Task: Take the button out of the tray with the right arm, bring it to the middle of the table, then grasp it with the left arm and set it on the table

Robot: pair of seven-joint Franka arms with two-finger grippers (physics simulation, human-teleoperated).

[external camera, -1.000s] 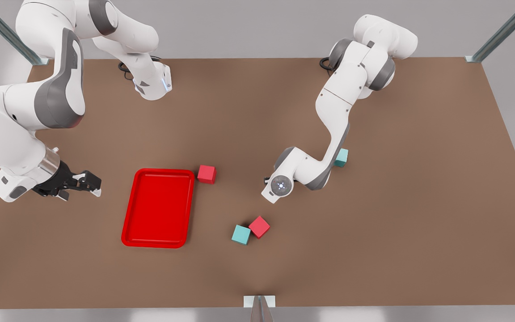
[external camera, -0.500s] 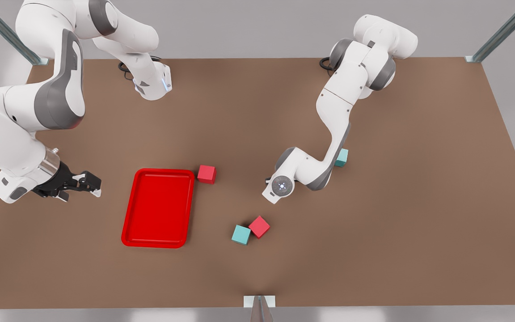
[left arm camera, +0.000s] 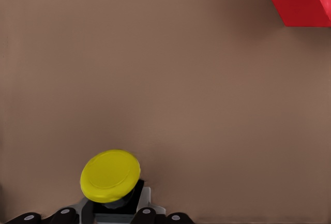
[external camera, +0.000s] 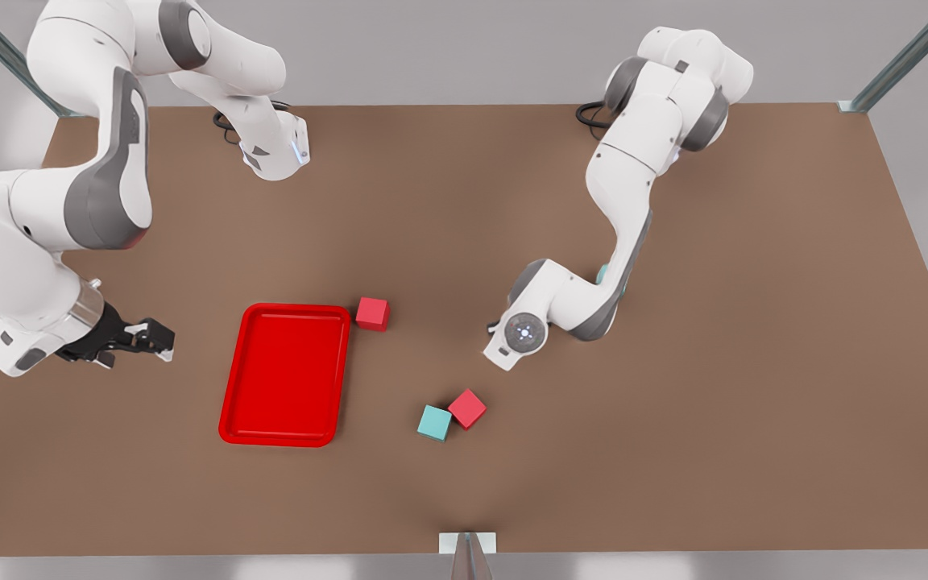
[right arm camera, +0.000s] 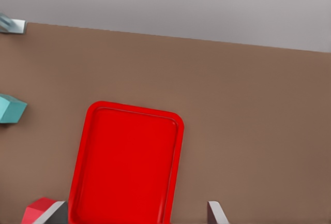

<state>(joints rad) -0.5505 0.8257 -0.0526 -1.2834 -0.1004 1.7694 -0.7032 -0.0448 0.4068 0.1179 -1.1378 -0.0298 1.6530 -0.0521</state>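
Hovering at the front view's left, the right arm's end effector point(external camera: 144, 339) is released, its fingers point(right arm camera: 56, 212) spread wide, and it points across the brown surface point(external camera: 714, 362) at the red tray point(external camera: 285, 374). A red cube point(external camera: 372, 313) sits just beside the tray's far corner; a teal cube point(external camera: 434, 423) and another red cube point(external camera: 467, 408) touch farther right. The left arm's end effector point(external camera: 501, 355) points down over the middle of the surface, with the yellow button point(left arm camera: 109, 176) right at it; whether it grips the button cannot be told.
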